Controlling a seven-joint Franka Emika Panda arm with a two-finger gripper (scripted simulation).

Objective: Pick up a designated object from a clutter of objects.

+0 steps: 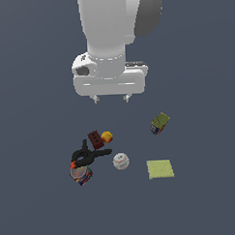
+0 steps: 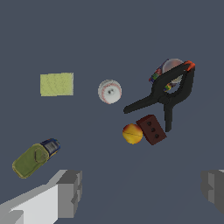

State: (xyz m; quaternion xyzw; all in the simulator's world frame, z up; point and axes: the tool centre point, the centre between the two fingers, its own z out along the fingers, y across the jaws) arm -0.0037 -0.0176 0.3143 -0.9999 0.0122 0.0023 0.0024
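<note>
Nearest the camera in the exterior view sits the small round can with a silvery top and a red and blue label (image 1: 81,174). It touches the black plastic spring clamp with orange tips (image 1: 87,156), which lies partly over it. Just to the exterior view's right is the white baseball with red stitches (image 1: 121,161). It is round and looks smooth. Further to that side is the flat yellow-green square pad (image 1: 160,169), which looks soft and a bit rough, like a sponge cloth.

A little farther back, the small brown block with holes (image 1: 95,138) touches the shiny orange ball (image 1: 106,136). They sit just behind the clamp.

Farther still, and off to the exterior view's right, is the small box-shaped can with an olive-green top and a blue, orange and yellow label (image 1: 159,123). This is the one to pick up. It stands upright on the dark grey bench (image 1: 210,193), well apart from everything else.

High above all of them hangs the white pincer (image 1: 111,98). Its two short grey fingers (image 2: 69,192) are spread wide and hold nothing.

I think the job is at its very start: the arm is only getting ready to reach. Next, the pincer should move over the olive-topped can, turn to fit across its box-shaped body, and then go down. The can is hard and box-shaped, so it may slide if bumped.
</note>
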